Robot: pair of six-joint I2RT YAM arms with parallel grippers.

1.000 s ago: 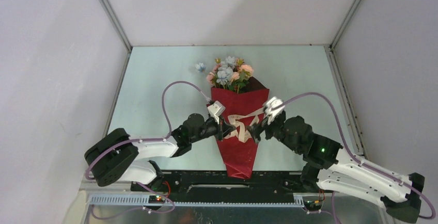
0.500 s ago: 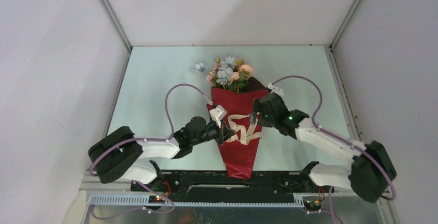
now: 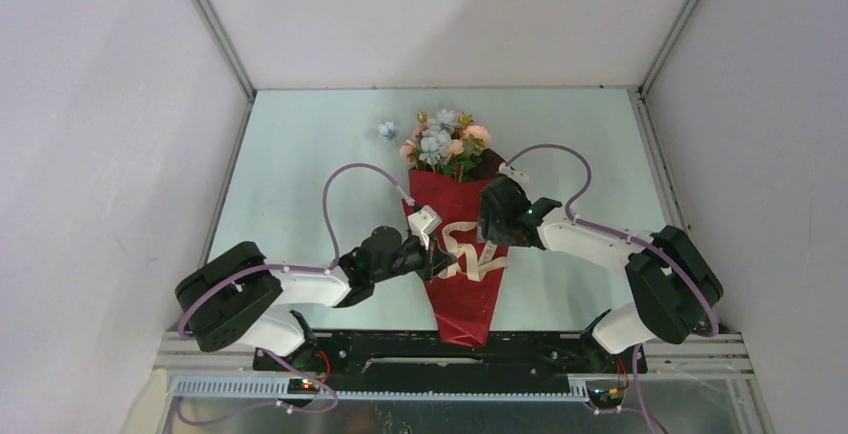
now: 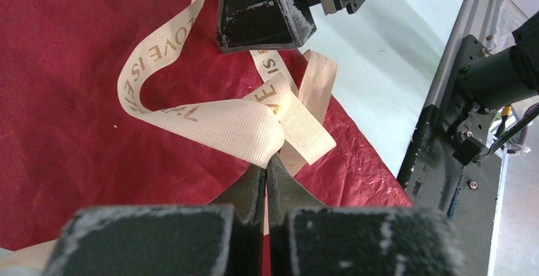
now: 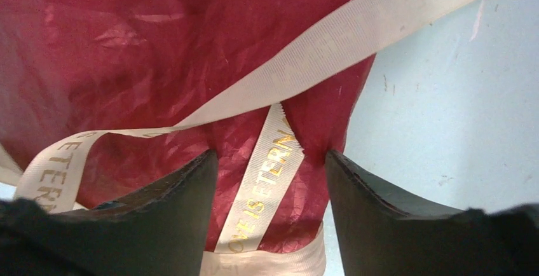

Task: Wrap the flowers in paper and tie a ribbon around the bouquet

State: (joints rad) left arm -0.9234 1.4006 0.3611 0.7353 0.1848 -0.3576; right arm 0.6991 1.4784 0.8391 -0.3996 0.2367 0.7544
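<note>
The flowers (image 3: 445, 144), pink and pale blue, stick out of the far end of a cone of red paper (image 3: 462, 299) lying mid-table. The cream ribbon (image 3: 472, 256), printed with gold letters, lies looped across the cone. My left gripper (image 3: 437, 259) is shut on a fold of the ribbon (image 4: 210, 123), its tips (image 4: 267, 161) pinched on the cloth over the paper (image 4: 76, 85). My right gripper (image 3: 487, 239) hangs open over the cone's right edge; in its wrist view a ribbon strand (image 5: 267, 174) runs between its fingers (image 5: 191, 193) above the paper (image 5: 159, 66).
One loose blue flower head (image 3: 387, 129) lies on the pale table (image 3: 300, 164) left of the bouquet. The arms' black mounting rail (image 3: 400, 349) runs along the near edge. Grey walls enclose the table on three sides.
My right arm has swung round from the near right, bringing its gripper down from high above the ribbon to low over the cone's right edge, jaws narrowing. The left gripper has held still on the ribbon.
</note>
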